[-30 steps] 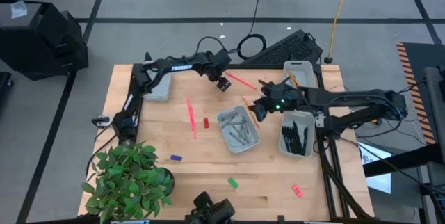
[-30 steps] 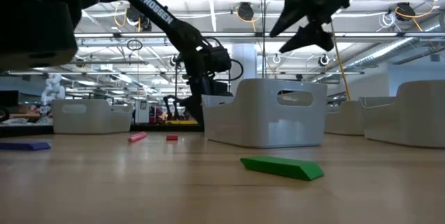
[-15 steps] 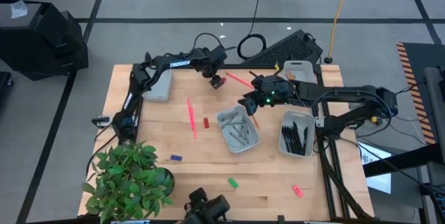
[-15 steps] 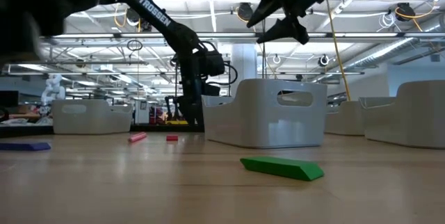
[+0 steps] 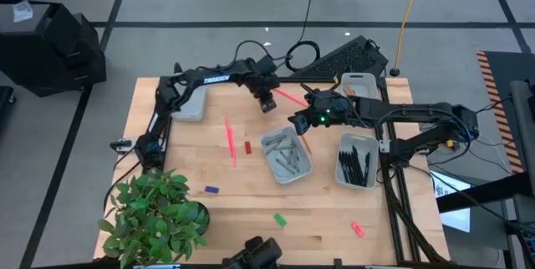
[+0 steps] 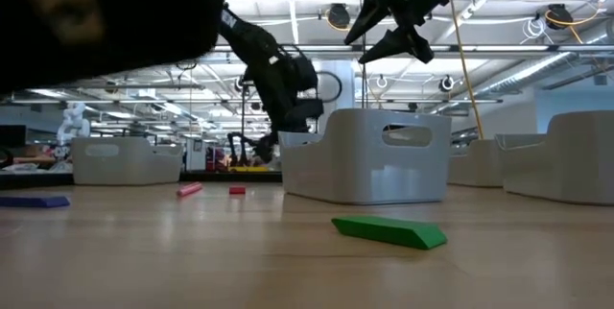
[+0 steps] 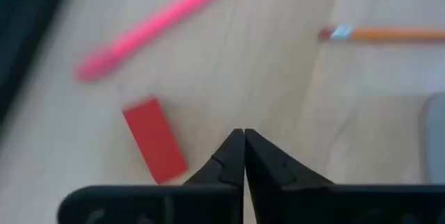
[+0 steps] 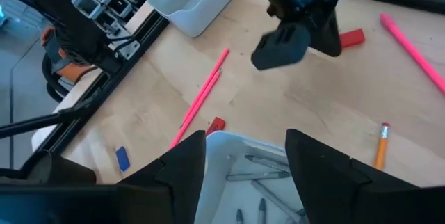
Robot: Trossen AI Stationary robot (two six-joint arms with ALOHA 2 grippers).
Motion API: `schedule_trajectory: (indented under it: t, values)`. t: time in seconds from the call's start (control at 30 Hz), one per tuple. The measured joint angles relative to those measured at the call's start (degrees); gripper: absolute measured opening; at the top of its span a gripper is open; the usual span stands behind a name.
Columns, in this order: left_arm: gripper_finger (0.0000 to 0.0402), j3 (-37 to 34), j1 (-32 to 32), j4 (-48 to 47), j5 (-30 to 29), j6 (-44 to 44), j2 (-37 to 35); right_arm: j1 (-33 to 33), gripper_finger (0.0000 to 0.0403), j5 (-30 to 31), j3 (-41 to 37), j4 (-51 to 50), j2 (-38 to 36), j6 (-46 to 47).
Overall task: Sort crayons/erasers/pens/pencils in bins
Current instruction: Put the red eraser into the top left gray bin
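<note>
Wooden table (image 5: pixel 192 194), "TROSSEN" on left arm (image 5: pixel 219 75)

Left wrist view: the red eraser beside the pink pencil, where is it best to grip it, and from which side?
Probably grip the red eraser across its two long sides at mid-length, coming straight down: it lies flat, a short block, apart from the pink pencil. The left gripper is shut and must open first.

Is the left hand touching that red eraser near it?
Apart. The left wrist view shows the shut left hand with bare wood between its tips and the red eraser.
</note>
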Motion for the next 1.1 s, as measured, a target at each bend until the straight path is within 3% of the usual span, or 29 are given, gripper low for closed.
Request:
schedule_trajectory:
  t: [0.5, 0.67, 1.1]
  values:
    - [0.0003, -0.09, 3.87, 2.28, 1.81, 12.17, 1.84, -0.02, 0.0171, 0.22, -0.02, 1.90, 0.00, 1.32]
    - [0.0002, -0.13, 5.06, 2.29, 9.29, 14.38, 4.35, -0.02, 0.0171, 0.13, -0.02, 1.89, 0.00, 4.08]
    - [0.0001, 0.00, 7.69, -1.18, 0.83, 14.57, 3.51, 0.02, 0.0171, -0.04, -0.02, 1.76, -0.02, 4.40]
